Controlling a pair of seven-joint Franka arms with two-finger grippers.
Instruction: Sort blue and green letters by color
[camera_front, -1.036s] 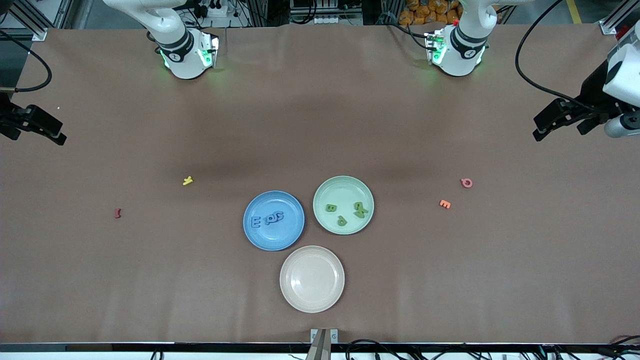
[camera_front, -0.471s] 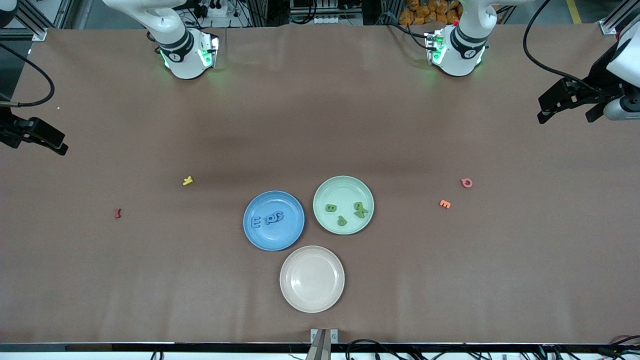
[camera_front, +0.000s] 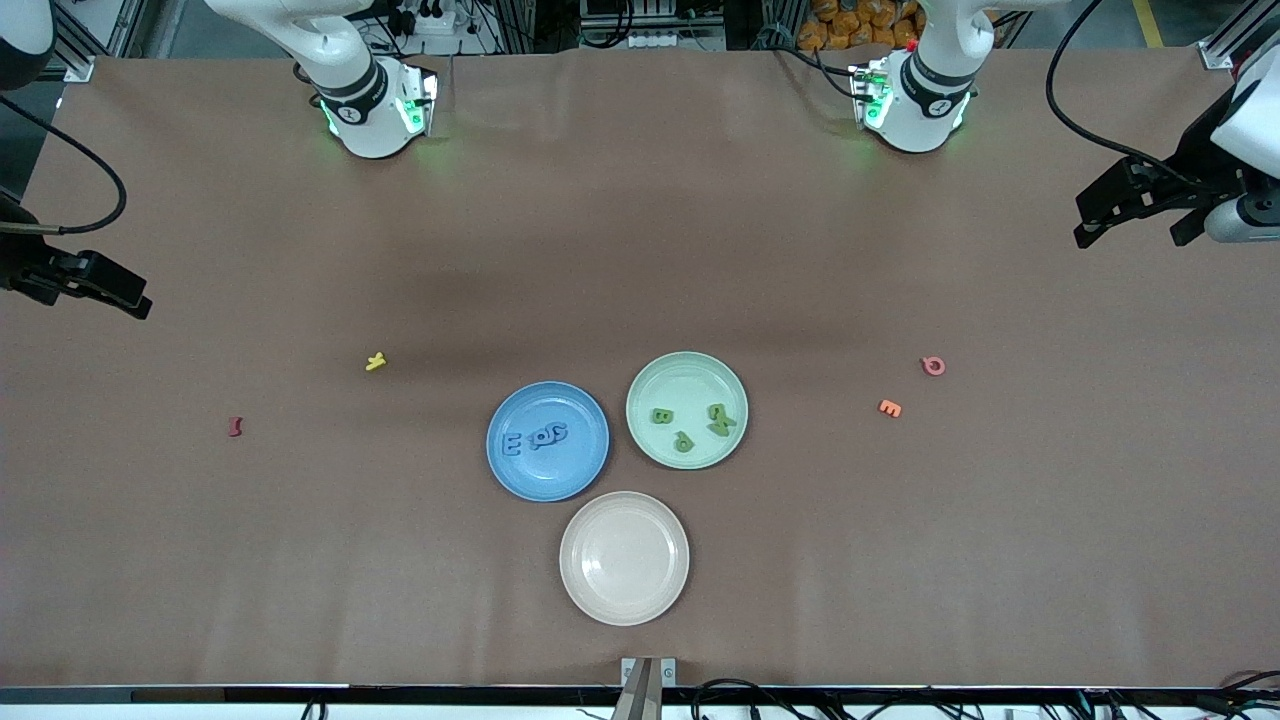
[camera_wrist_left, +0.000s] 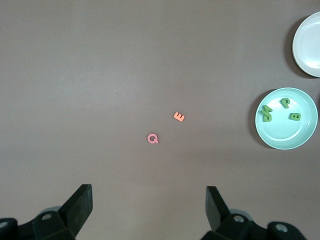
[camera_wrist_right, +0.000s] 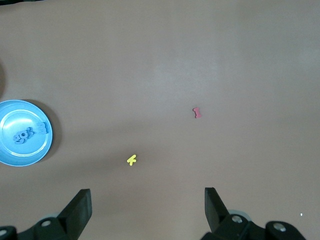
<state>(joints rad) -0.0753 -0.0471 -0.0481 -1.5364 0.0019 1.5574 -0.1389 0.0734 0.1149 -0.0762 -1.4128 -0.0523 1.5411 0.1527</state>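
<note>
We see the blue letters (camera_front: 535, 438) lying together in the blue plate (camera_front: 590, 462), and the green letters (camera_front: 690, 425) in the green plate (camera_front: 690, 372) just beside it. A white plate (camera_front: 624, 590) sits near both, nearer to the front camera. The left gripper (camera_wrist_left: 149, 200) hangs over the bench (camera_front: 640, 250) at the left arm's end, fingers wide, holding nothing. The right gripper (camera_wrist_right: 148, 202) hangs over the right arm's end, fingers wide too. Both arms wait.
</note>
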